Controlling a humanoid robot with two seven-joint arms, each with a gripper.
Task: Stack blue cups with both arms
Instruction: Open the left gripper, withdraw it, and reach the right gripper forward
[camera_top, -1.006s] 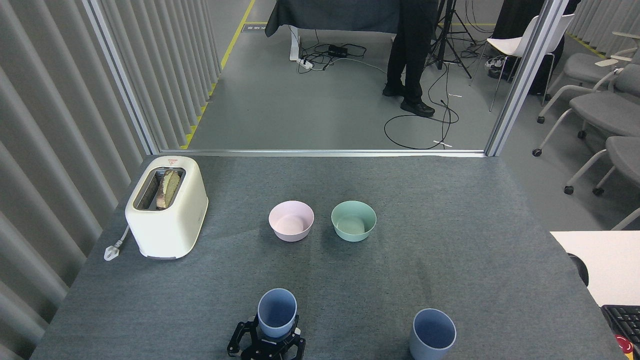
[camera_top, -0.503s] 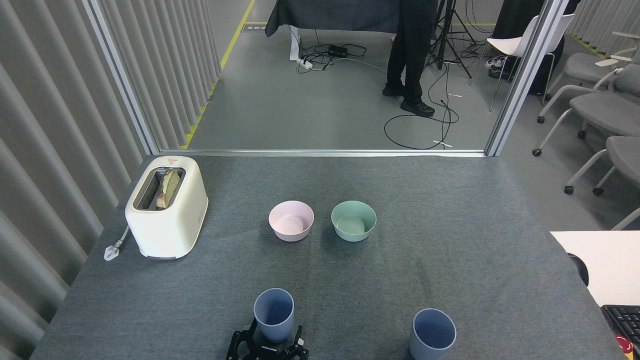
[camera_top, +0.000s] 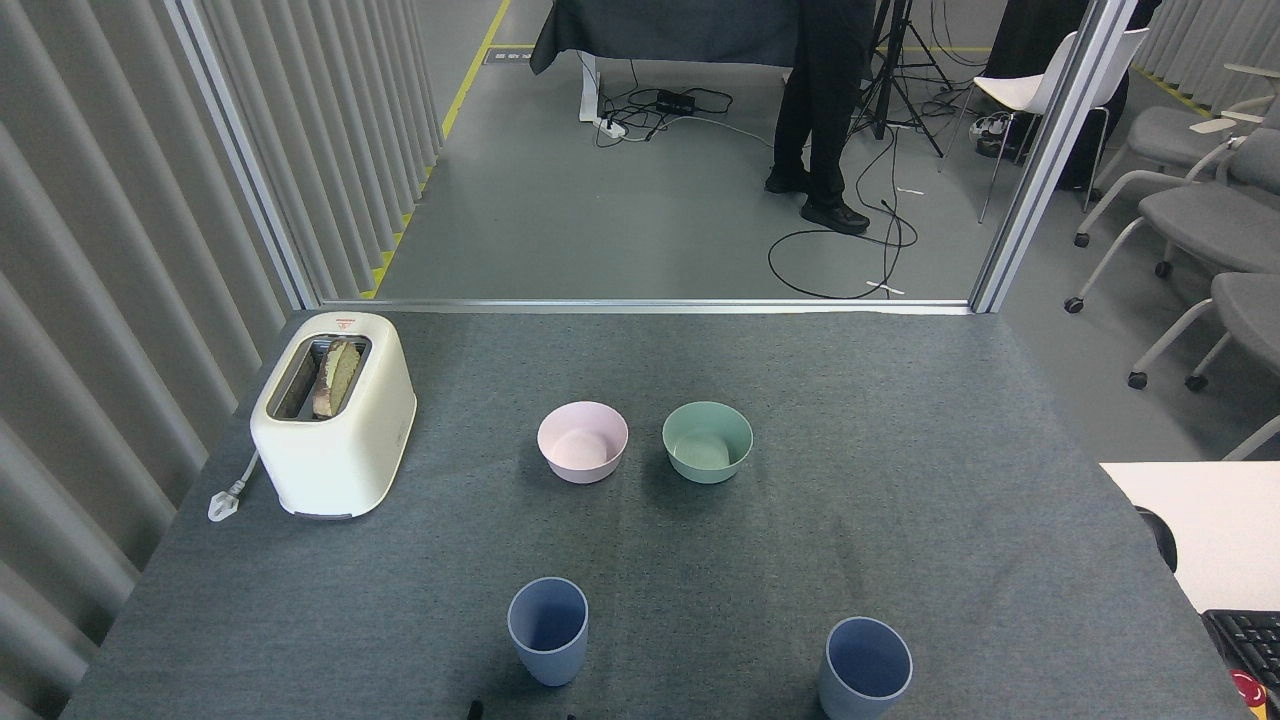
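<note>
Two blue cups, left (camera_top: 547, 630) and right (camera_top: 865, 680) — plain matte pale grey-blue, darker inside. Pink bowl (camera_top: 582, 442) pale and plain; green bowl (camera_top: 707, 441) a soft mint. Toaster (camera_top: 333, 412) cream-white, with a small red mark at its far end and browned bread (camera_top: 334, 378) in the slot. Table (camera_top: 900, 480) covered in flecked dark grey felt — no pattern. Grey floor (camera_top: 600, 220) with yellow striping.

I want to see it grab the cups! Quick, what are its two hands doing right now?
Left gripper: only a dark tip at the bottom edge, open and pulling back from the left cup it has let go of.
Right gripper: not in view.
</note>
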